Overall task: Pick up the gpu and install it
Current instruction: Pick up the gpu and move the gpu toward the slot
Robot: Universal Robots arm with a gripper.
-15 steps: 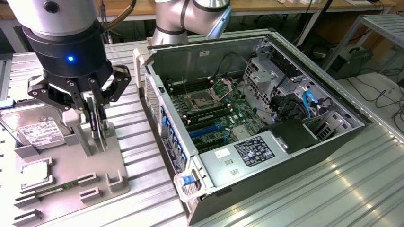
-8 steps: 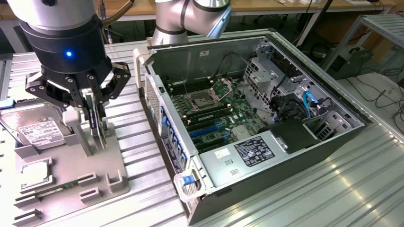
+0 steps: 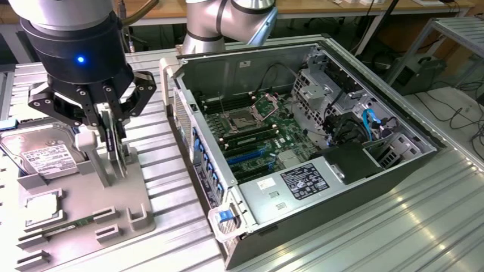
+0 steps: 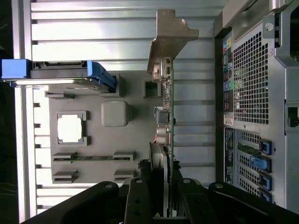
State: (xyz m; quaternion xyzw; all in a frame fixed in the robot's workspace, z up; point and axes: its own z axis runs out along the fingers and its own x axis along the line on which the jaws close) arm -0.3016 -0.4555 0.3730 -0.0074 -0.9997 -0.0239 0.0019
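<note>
Green lacquered board edge seen on gpu (image 4: 168,121); its end bracket (image 4: 172,37) made of dull silver sheet metal. Matt black finish noted on gripper (image 4: 163,200). Smooth matt grey plastic look given by holder tray (image 4: 117,140). Silver metal casing and white paper label seen on hard drive (image 3: 42,153). Ribbed brushed aluminium used for table (image 3: 400,226), light reflected in streaks. Satin grey sheet metal used for computer case (image 3: 226,68), rear panel perforated. Slot tabs (image 4: 261,163) finished in glossy blue plastic.
</note>
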